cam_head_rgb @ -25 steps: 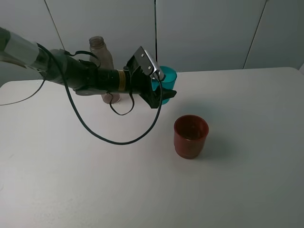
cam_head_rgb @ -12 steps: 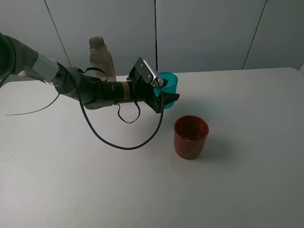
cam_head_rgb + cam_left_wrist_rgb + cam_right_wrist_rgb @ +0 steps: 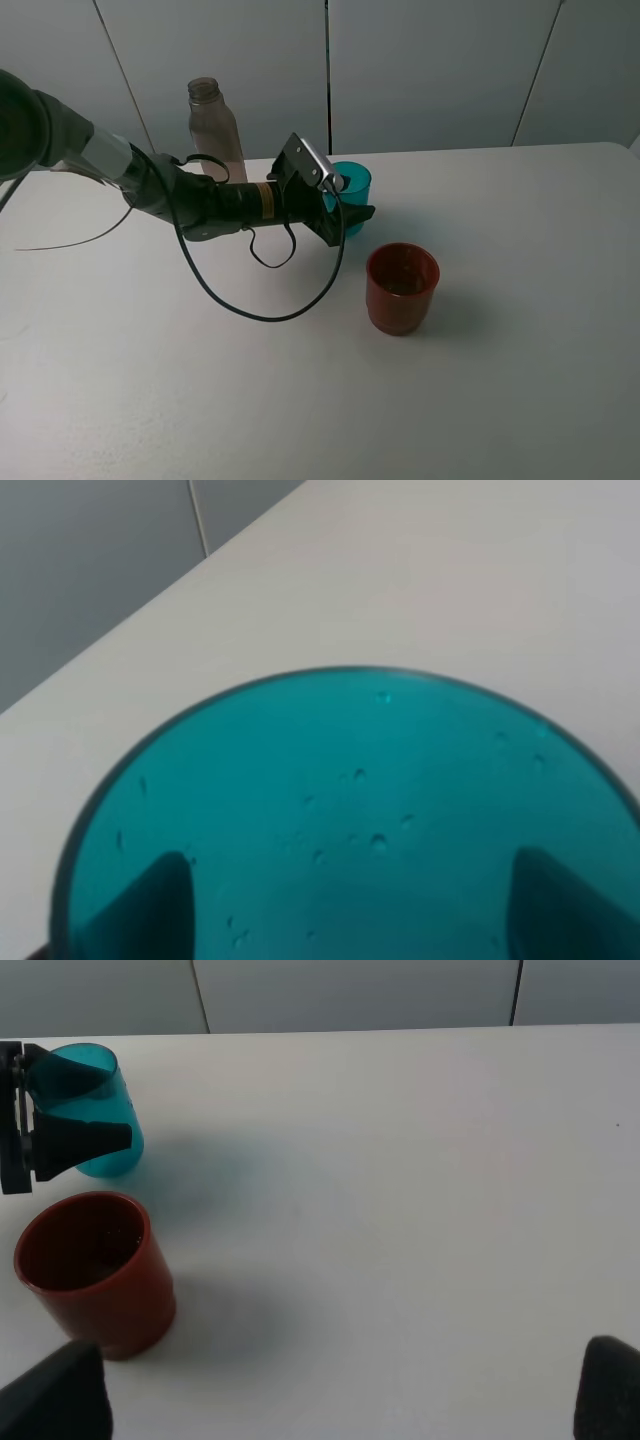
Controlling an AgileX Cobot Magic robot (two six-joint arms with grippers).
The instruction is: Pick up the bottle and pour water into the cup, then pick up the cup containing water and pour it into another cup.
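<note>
Fingers of the left gripper (image 3: pixel 347 205) are pinching the teal tumbler (image 3: pixel 351 192), one on each side of its wall, with the cup sitting upright near the back of the white table (image 3: pixel 520 350). Through the left wrist camera the tumbler (image 3: pixel 350 820) is filling most of the picture, small droplets are clinging to its inner wall, and two dark fingertips (image 3: pixel 150 905) are showing through the translucent plastic. Just beside it, nearer the front, the wider dark red cup (image 3: pixel 402 287) is standing upright and apart from the gripper. Behind the arm, the smoky grey-brown bottle (image 3: pixel 212 125) is standing uncapped by the wall. Two dark fingertips of the right gripper (image 3: pixel 340 1400) are sitting well apart at the picture's corners, spread and holding nothing.
</note>
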